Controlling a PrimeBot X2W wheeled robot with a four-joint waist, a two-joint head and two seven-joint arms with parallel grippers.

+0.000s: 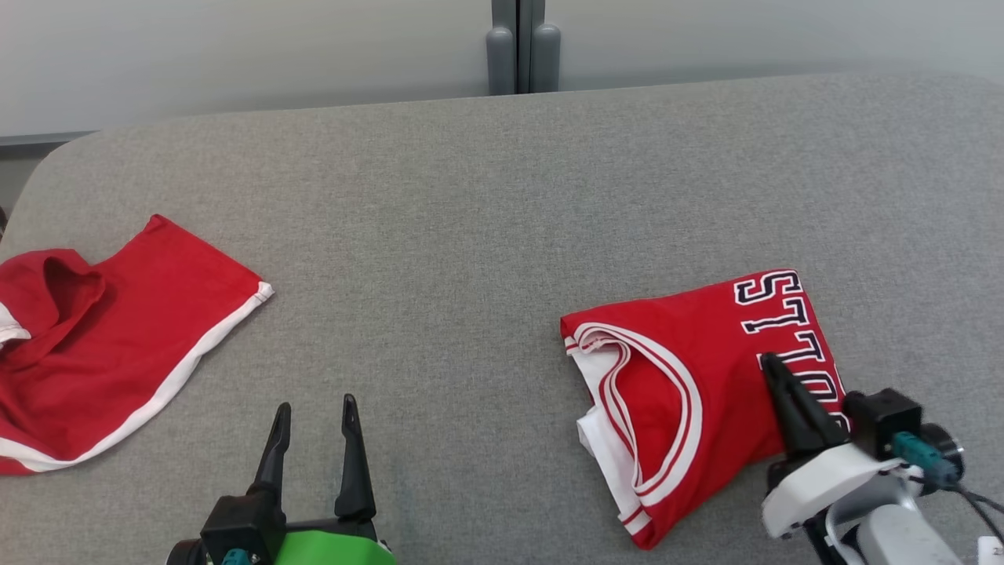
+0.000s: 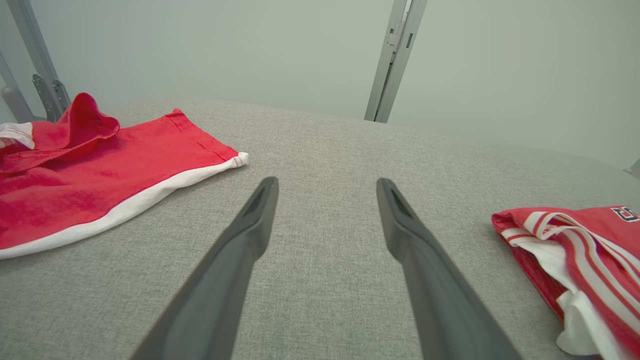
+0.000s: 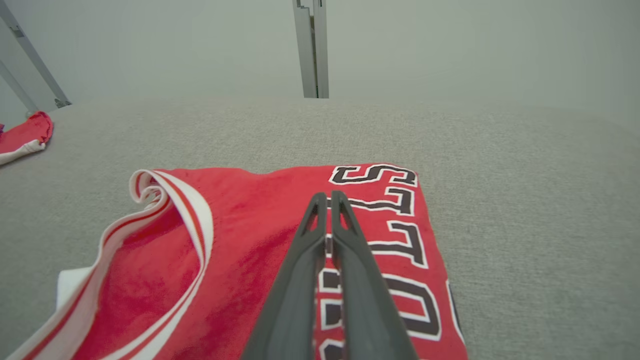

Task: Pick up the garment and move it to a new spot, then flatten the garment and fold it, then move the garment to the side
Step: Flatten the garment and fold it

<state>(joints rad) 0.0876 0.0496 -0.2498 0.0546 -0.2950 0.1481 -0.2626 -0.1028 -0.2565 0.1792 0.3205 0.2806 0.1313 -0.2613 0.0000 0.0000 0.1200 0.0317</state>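
Red shorts (image 1: 102,345) with white trim lie crumpled at the table's (image 1: 471,196) left side, running off the left of the head view. Their white-hemmed leg points far-right. Right of them, at the near edge, the left gripper (image 1: 315,404) hovers released, fingers spread over bare grey cloth. The jersey (image 1: 706,377) lies folded at the near right, close to square, so no long axis is clear. It is turned slightly, one corner pointing to the near edge. Its striped opening faces left and its row of letters runs far to near along the right side. The right gripper (image 1: 770,362) sits over those letters, clenched; whether it pinches fabric I cannot tell. The right wrist view shows its fingertips (image 3: 319,200) pressed together with a thin slit between, above the lettering. The left wrist view shows the jersey's (image 2: 590,245) stacked left edge, with a white layer poking out below the red. The head view shows the table's rounded far-left corner. Bare table lies between the garments, beyond both, and right of the jersey.
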